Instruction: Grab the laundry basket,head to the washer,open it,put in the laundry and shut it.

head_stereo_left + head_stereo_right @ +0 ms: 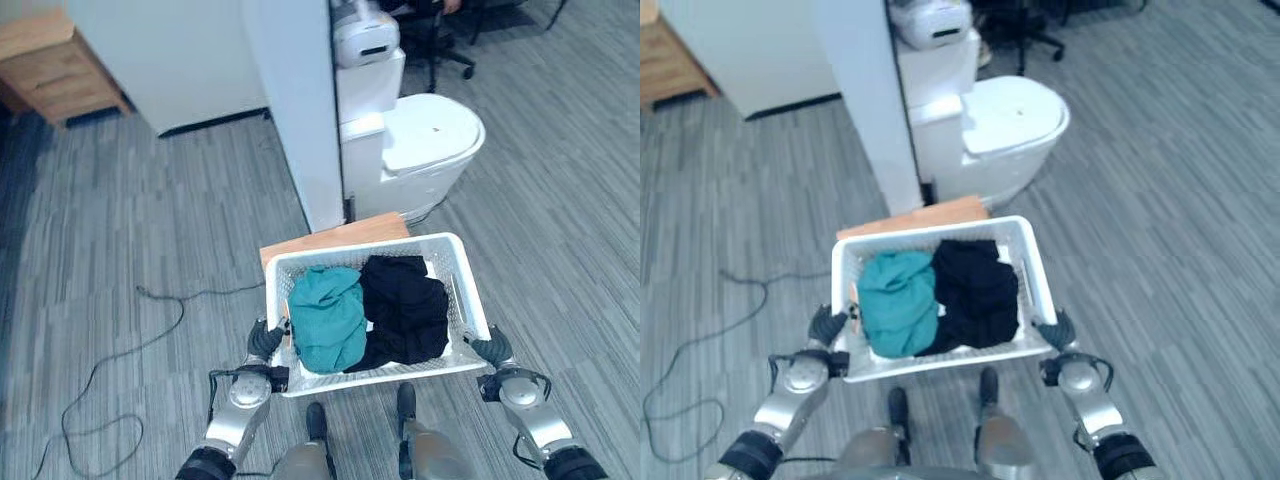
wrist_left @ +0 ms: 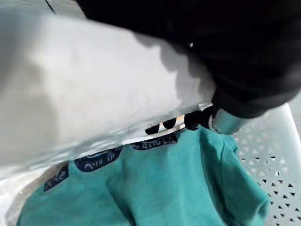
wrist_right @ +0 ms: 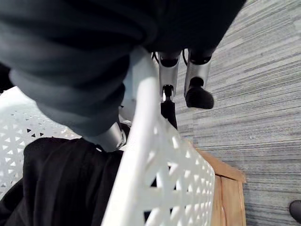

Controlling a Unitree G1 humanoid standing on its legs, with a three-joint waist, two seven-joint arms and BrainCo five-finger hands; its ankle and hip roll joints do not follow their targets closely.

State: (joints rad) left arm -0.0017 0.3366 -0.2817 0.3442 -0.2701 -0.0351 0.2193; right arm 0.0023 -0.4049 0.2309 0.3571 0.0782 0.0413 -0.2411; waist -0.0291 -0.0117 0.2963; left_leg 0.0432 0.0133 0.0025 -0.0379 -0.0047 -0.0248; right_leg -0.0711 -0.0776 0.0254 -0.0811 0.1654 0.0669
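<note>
I hold a white lattice laundry basket in front of me, partly over a low wooden table. A teal garment lies in its left half and a black garment in its right half. My left hand is curled on the basket's left rim, its thumb beside the teal garment. At the opposite side, my right hand clasps the rim, fingers outside and thumb inside by the black garment. The white toilet, lid down, stands ahead to the right.
A white partition wall rises just left of the toilet, behind the table. A wooden cabinet sits at the far left. An office chair stands beyond the toilet. Grey plank floor spreads on both sides.
</note>
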